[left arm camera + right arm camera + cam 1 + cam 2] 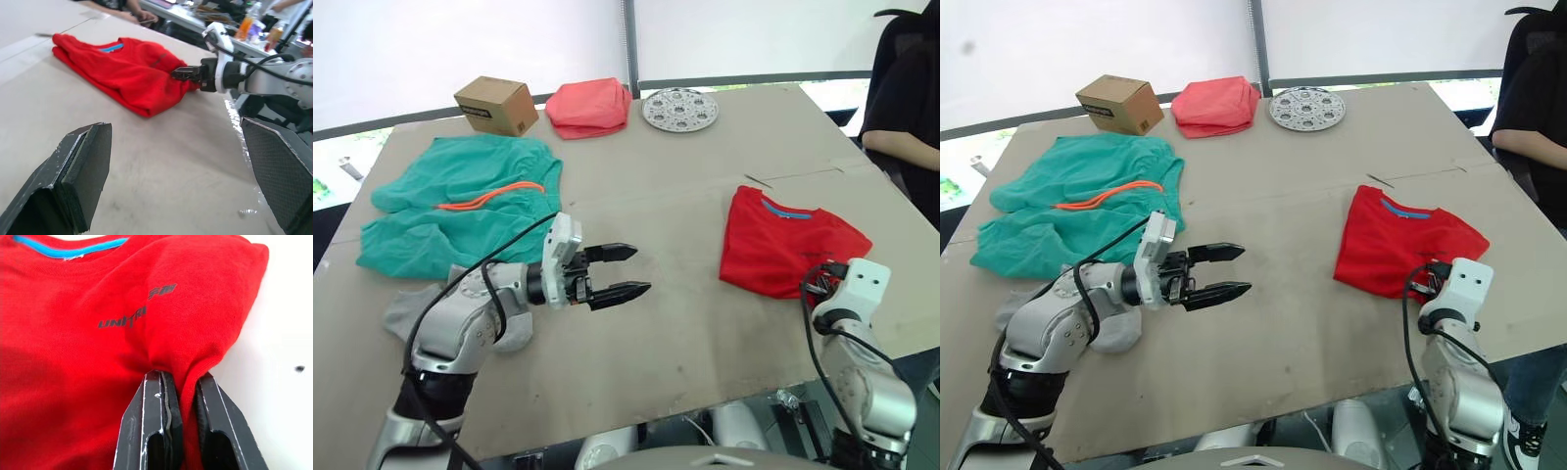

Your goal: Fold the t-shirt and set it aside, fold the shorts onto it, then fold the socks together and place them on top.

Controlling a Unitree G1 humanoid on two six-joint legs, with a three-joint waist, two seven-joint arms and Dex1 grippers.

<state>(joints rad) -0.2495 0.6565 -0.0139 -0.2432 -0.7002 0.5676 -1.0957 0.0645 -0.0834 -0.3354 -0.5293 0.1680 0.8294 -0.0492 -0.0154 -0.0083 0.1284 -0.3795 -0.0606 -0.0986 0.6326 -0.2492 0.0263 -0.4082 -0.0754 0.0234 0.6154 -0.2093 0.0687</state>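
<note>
The red t-shirt (783, 240) lies folded on the right side of the table, its blue neck label facing away from me. My right gripper (183, 396) is at the shirt's near edge, shut on a pinched fold of the red fabric. My left gripper (626, 272) hovers open over the bare middle of the table, holding nothing. The teal shorts (460, 201) lie spread flat at the far left, with the orange drawstring showing. A grey sock (406, 311) lies partly hidden under my left forearm.
At the back stand a cardboard box (496, 105), a folded salmon-pink cloth (589, 106) and a round perforated metal disc (679, 109). A person in black (906, 108) sits at the table's right edge.
</note>
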